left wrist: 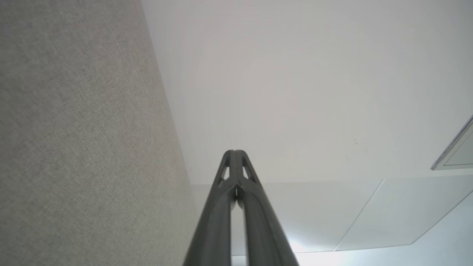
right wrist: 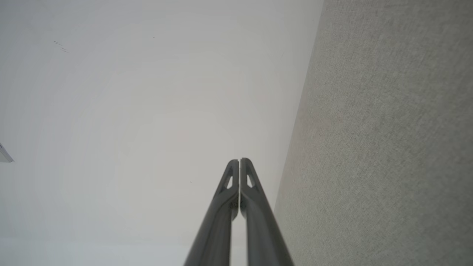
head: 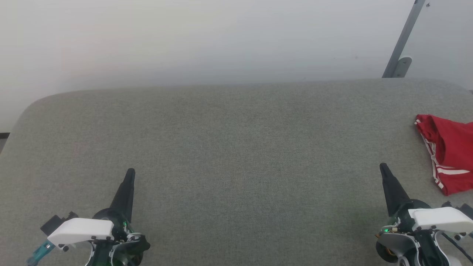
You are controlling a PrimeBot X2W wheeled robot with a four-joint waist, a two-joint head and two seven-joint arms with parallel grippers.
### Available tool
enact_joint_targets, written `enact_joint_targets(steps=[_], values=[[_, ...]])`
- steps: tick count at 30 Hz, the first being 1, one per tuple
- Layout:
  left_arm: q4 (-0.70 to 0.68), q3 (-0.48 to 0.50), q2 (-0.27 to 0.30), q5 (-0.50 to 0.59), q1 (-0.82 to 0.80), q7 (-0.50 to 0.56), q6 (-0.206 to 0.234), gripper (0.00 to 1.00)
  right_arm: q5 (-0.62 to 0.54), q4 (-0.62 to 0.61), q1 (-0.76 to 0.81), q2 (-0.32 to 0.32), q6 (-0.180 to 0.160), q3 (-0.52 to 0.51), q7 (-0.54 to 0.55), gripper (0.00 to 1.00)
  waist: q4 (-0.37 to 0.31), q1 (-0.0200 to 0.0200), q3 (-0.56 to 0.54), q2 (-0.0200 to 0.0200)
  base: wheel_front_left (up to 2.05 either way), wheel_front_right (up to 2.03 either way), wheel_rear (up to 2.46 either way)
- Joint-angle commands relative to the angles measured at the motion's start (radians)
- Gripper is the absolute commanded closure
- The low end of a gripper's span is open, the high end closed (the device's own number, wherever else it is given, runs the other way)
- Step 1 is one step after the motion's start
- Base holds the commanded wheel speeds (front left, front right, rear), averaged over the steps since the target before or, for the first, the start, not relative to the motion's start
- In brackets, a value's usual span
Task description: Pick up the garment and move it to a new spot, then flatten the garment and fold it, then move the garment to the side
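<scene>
Fabric of grey colour covers the wide padded surface [head: 236,140] before the robot, and its far edge meets a pale wall [head: 184,37]. The garment [head: 451,151] lies folded on this surface at the far right of the head view, red with thin white stripes along one border. The edge of the picture cuts it off, so its full shape cannot be made out. The right gripper [head: 383,167] shows at the lower right, near the garment but apart from it, its two dark fingers pressed together on nothing. In its wrist view the tips meet with only a thin line between them. The left gripper [head: 130,171] is at the lower left, well apart from the garment, its fingers likewise clenched and empty. Both arms are cut off by the bottom edge. A slanted grey metal bar [head: 404,37] with a small bracket stands behind the surface at the upper right, and its top leaves the picture.
</scene>
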Motion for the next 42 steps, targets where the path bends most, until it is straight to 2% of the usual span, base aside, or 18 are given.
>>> enact_joint_targets(steps=[1, 42], values=[[0.000, 0.004, -0.003, 0.003, -0.011, 0.004, -0.003, 1.00, 0.004, -0.004, -0.006, 0.003, 0.000, -0.001, 0.003, 1.00, 0.000, 0.0000, 0.000, 0.0000, 0.00, 0.00, 0.00], [0.000, 0.005, -0.003, 0.003, -0.012, 0.004, -0.003, 1.00, 0.004, -0.004, -0.006, 0.003, 0.000, 0.000, 0.003, 1.00, 0.000, 0.0000, 0.000, 0.0000, 0.00, 0.00, 0.00]])
